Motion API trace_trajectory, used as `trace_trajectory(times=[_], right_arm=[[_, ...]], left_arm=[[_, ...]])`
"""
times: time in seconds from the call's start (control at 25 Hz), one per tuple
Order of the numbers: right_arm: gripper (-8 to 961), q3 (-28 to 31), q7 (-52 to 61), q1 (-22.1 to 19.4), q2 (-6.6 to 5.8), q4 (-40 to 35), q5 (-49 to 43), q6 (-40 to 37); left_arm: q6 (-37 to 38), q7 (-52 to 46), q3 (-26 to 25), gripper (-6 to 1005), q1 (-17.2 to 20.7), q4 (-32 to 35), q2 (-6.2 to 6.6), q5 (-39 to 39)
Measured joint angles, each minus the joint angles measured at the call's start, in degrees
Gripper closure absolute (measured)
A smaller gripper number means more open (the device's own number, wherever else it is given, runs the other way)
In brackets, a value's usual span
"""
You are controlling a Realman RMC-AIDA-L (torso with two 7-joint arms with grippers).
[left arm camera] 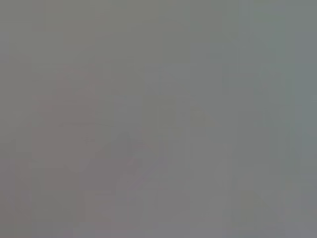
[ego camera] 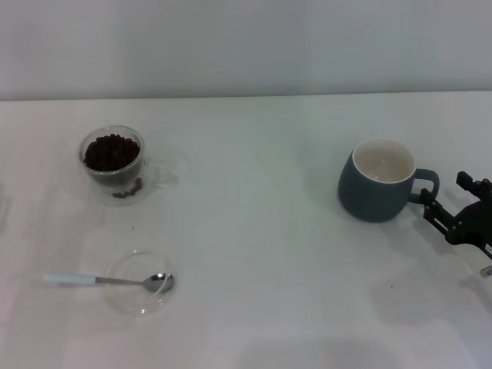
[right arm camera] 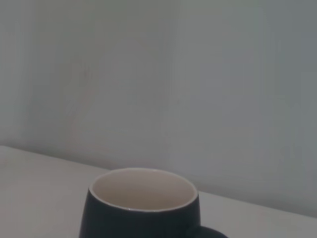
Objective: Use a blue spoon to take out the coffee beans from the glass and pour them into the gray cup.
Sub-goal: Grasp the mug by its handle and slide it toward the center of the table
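Observation:
The glass (ego camera: 113,163), holding the coffee beans (ego camera: 112,151), stands at the far left of the table. A few beans show low at its front side. The blue spoon (ego camera: 108,280) lies near the front left, with its metal bowl in a flat clear dish (ego camera: 139,282) and its pale handle pointing left. The gray cup (ego camera: 378,181) stands at the right, upright, with its handle pointing right. It also shows in the right wrist view (right arm camera: 143,208), and its white inside looks empty. My right gripper (ego camera: 444,196) is open just right of the cup's handle. My left gripper is out of view.
The white table (ego camera: 261,231) runs back to a pale wall. A wide stretch of bare table lies between the glass and the cup. The left wrist view shows only flat grey.

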Motion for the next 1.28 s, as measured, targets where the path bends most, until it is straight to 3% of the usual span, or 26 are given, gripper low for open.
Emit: trace_trajectory(times=[1.28], right_arm=[[328,0.0,-3.12,0.39,0.3,-3.52,0.77,5.2]], left_arm=[[1.36,-0.04,0.0,274,1.54,-0.07,-0.26,-0.13]])
